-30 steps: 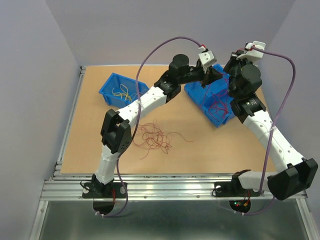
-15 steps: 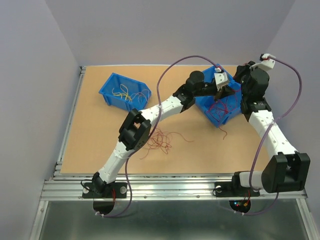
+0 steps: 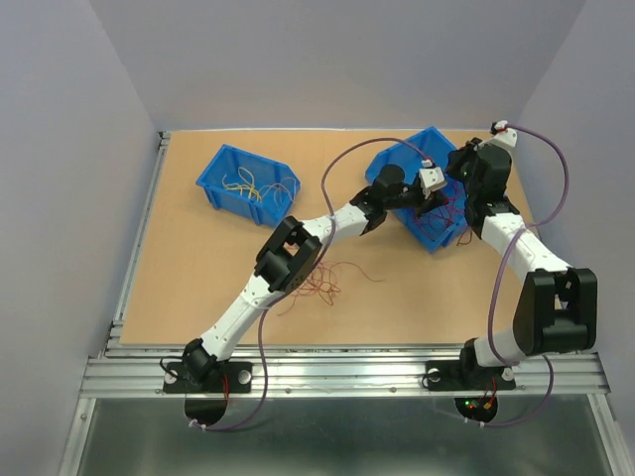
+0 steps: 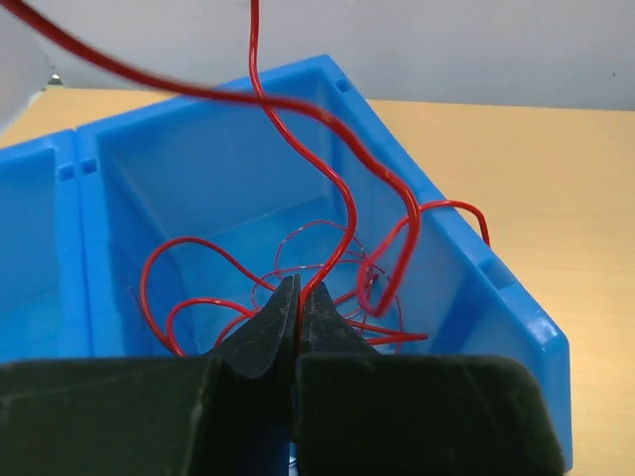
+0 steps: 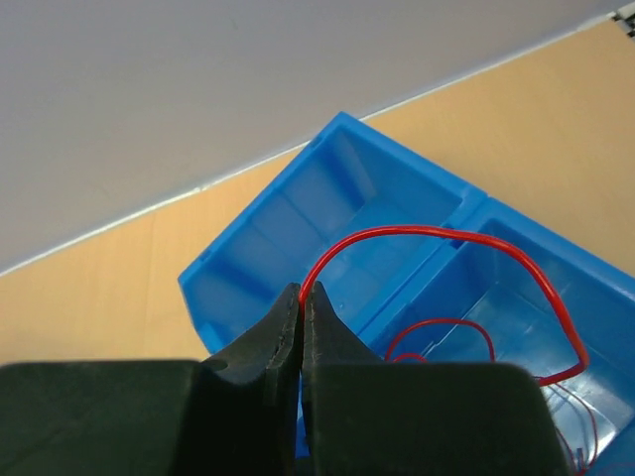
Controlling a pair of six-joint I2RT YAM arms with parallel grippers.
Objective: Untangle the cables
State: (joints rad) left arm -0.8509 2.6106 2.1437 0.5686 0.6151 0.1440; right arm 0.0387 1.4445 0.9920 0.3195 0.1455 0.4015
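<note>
The cables are thin wires. A loose tangle of dark red cables (image 3: 311,274) lies on the table in front of the left arm. More red cables (image 4: 337,188) lie in the right blue bin (image 3: 395,156). My left gripper (image 3: 434,201) reaches into that bin and is shut on one red cable (image 4: 300,290) that loops up out of view. My right gripper (image 3: 458,195) is beside it over the same bin, shut (image 5: 302,291) on a red cable (image 5: 417,233) that arcs over the bin's divider.
A second blue bin (image 3: 212,178) at the back left holds yellow cables (image 3: 246,182). The right bin's rim (image 4: 521,312) and inner divider (image 5: 466,213) stand close round my left gripper. Purple arm cables (image 3: 337,169) loop above the table.
Both grippers have come down above the right bin, the left one into it. Neither gripper has shifted much to the left or right.
</note>
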